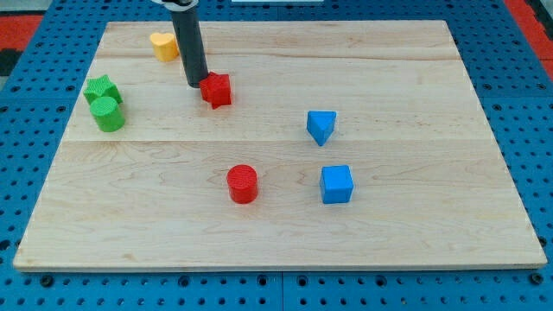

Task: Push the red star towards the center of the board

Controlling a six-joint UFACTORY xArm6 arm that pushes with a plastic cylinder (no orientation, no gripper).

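Underneath everything lies a pale wooden tabletop (406, 69) of jointed planks, resting on a blue perforated base (518, 104) that shows on all sides, with a strip of red at the view's top corners. My tip (195, 84) comes down as a straight dark rod from the view's top and ends just at the left side of the red star-shaped block (216, 90), touching it or nearly so; I carry no hand, so nothing here can be spread or closed. That red star sits in the upper left part of the tabletop, up and to the left of the middle. Behind the rod, near the top edge, is a yellow heart-shaped block (162, 45). Close to the left edge a green star-shaped block (101, 88) and a green round block (108, 114) stand touching each other. Toward the view's bottom, a red cylinder block (243, 183) stands apart from the rest. Right of the middle are a blue wedge-like block (320, 126) and, below it, a blue cube (336, 184), well apart from the star. Between the red star and those blue blocks the wood lies open.
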